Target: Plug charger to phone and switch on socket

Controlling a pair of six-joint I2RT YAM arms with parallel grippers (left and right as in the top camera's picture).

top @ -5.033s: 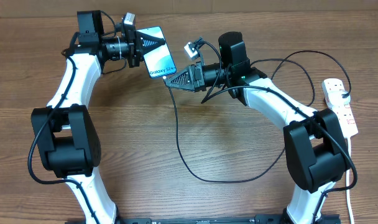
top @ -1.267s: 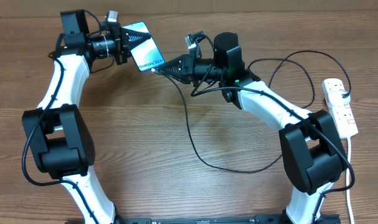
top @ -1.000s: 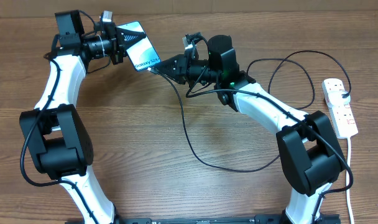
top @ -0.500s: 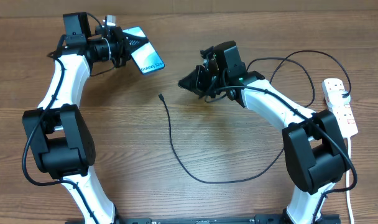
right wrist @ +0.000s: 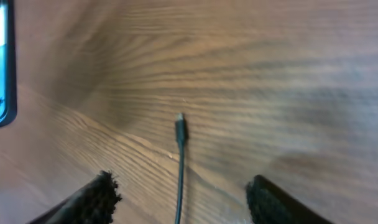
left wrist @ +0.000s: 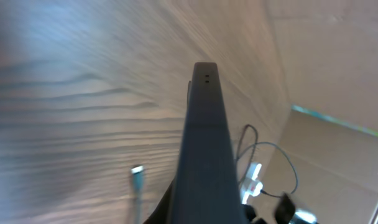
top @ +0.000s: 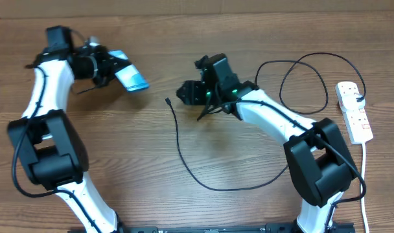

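My left gripper (top: pixel 115 68) is shut on the phone (top: pixel 131 79), held tilted above the table at the far left, its light-blue screen showing. The left wrist view sees the phone (left wrist: pixel 204 143) edge-on as a dark slab. The charger (top: pixel 184 158) lies loose on the wood, its connector tip (top: pixel 168 101) free and apart from the phone. My right gripper (top: pixel 187 92) hovers just right of that tip, open and empty. In the right wrist view the tip (right wrist: pixel 181 127) lies between the spread fingers (right wrist: pixel 99 198). The socket (top: pixel 354 111) sits at the right edge.
The charger's black cable loops across the middle of the table and curls near the back right (top: pixel 304 77). The socket's white cord (top: pixel 365 194) runs down the right edge. Both white arms flank the workspace.
The right gripper has opened and let go of the charger tip, which now lies on the table. The left arm has swung the phone leftward, away from the right gripper.
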